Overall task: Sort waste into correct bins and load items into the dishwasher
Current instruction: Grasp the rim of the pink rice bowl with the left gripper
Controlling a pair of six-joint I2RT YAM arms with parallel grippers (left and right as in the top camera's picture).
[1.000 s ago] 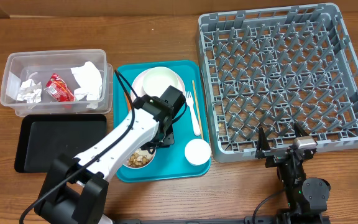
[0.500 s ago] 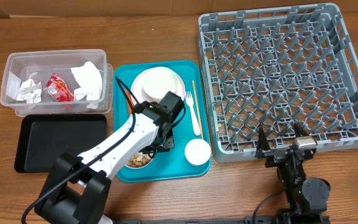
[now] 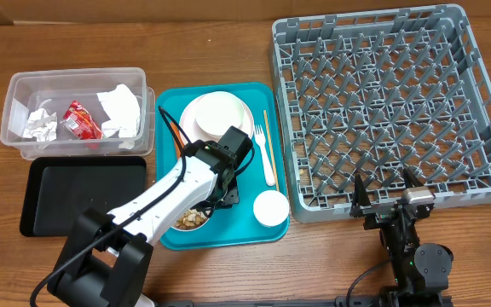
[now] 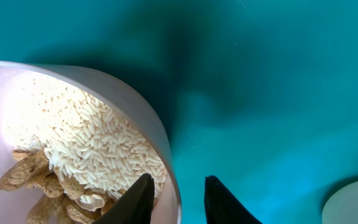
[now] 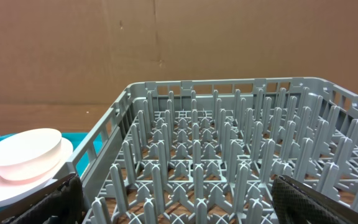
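A pale-pink bowl holding white rice and beige food bits sits at the front left of the teal tray. My left gripper has closed in over its rim, one finger inside on the rice and one outside above the tray. The grey dishwasher rack is at the right. My right gripper hangs open at the rack's front edge, holding nothing. The clear tub holds napkins and a red wrapper.
On the teal tray lie a white plate with a bowl on it, a white fork, a thin wooden stick, a small white cup and an orange carrot. A black tray sits in front of the tub.
My left gripper has shifted slightly toward the bowl and its jaws have narrowed onto the rim. The right arm has not moved.
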